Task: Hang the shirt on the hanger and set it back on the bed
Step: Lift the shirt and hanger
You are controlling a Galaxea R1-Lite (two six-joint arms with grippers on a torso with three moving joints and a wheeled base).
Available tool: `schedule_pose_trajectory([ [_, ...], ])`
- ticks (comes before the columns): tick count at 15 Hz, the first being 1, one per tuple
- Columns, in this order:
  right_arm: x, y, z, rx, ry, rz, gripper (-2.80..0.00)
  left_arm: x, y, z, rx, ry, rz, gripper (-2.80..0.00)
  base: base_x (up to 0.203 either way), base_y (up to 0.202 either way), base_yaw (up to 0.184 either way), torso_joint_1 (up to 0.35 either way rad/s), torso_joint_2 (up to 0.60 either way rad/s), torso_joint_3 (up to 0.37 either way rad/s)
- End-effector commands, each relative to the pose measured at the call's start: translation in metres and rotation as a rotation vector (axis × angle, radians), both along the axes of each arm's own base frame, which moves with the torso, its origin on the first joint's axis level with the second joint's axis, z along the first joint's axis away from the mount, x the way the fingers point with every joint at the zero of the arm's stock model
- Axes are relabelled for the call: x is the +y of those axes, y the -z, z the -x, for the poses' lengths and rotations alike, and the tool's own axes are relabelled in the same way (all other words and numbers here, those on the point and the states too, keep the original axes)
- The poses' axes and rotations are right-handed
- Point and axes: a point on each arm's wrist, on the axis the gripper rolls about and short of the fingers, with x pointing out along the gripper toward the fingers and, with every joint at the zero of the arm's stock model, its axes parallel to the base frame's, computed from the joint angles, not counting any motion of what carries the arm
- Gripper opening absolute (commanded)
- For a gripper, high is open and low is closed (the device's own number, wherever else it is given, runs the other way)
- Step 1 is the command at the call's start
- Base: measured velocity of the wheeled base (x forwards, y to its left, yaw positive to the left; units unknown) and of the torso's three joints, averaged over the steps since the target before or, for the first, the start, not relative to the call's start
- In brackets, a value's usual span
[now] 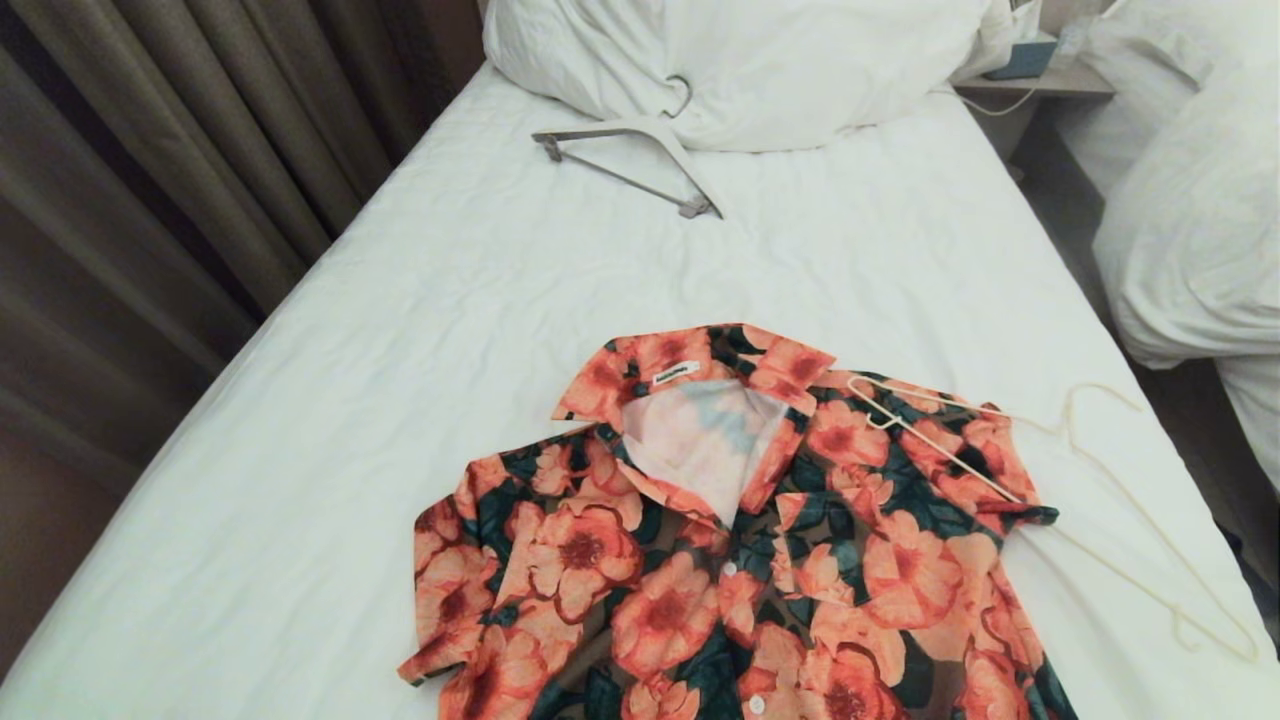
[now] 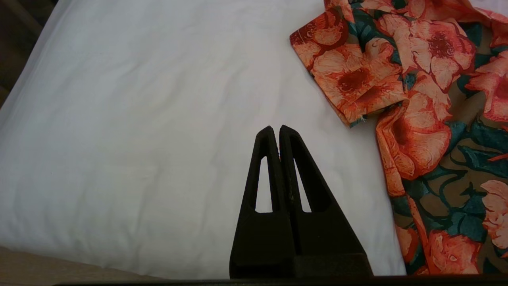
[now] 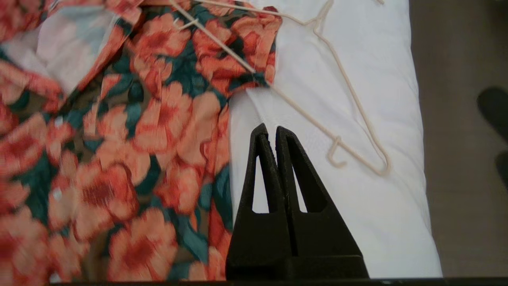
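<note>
The flowered shirt (image 1: 730,540) lies flat and face up on the bed (image 1: 350,400), collar toward the pillow. The thin cream hanger (image 1: 1100,480) lies at its right side, one end resting on the shirt's right shoulder, the rest on the sheet near the bed's right edge. Neither gripper shows in the head view. My left gripper (image 2: 276,129) is shut and empty above bare sheet, left of the shirt's sleeve (image 2: 357,79). My right gripper (image 3: 271,129) is shut and empty over the sheet between the shirt's side (image 3: 139,131) and the hanger (image 3: 349,119).
A thicker white hanger with a grey bar (image 1: 640,150) lies near the big pillow (image 1: 740,60). Curtains (image 1: 150,180) run along the bed's left side. A second white bed (image 1: 1190,220) stands to the right across a narrow strip of floor, with a nightstand (image 1: 1040,80) behind.
</note>
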Motion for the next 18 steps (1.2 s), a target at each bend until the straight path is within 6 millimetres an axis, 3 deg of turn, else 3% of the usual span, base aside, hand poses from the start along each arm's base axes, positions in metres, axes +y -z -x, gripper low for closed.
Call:
schedule_pose_trajectory([
  [1,-0.001,-0.013,-0.051,0.18,0.019,-0.027,-2.8,0.0,0.0,0.0,0.002,-0.001,0.0,-2.8,0.0,0.0,0.0,0.0,0.0,0.0],
  [4,-0.023,-0.017,-0.131,0.38,0.148,-0.097,-2.8,0.0,0.0,0.0,0.002,-0.001,0.0,-2.8,0.0,0.0,0.0,0.0,0.0,0.0],
  [7,-0.074,0.005,-0.196,0.56,0.231,-0.224,-2.8,0.0,0.0,0.0,0.002,-0.001,0.0,-2.8,0.0,0.0,0.0,0.0,0.0,0.0],
  [11,-0.148,0.017,-0.227,0.693,0.178,-0.488,-2.8,0.0,0.0,0.0,0.002,-0.001,0.0,-2.8,0.0,0.0,0.0,0.0,0.0,0.0],
  [13,-0.176,0.02,-0.23,0.788,0.08,-0.605,-2.8,0.0,0.0,0.0,0.002,-0.001,0.0,-2.8,0.0,0.0,0.0,0.0,0.0,0.0],
  [14,-0.184,0.021,-0.227,0.822,0.02,-0.658,0.0,0.0,0.0,0.0,0.002,-0.001,0.0,-2.8,0.0,0.0,0.0,0.0,0.0,0.0],
  [18,-0.198,0.036,-0.223,0.83,-0.148,-0.654,0.0,0.0,0.0,0.0,0.002,-0.001,0.0,-2.8,0.0,0.0,0.0,0.0,0.0,0.0],
])
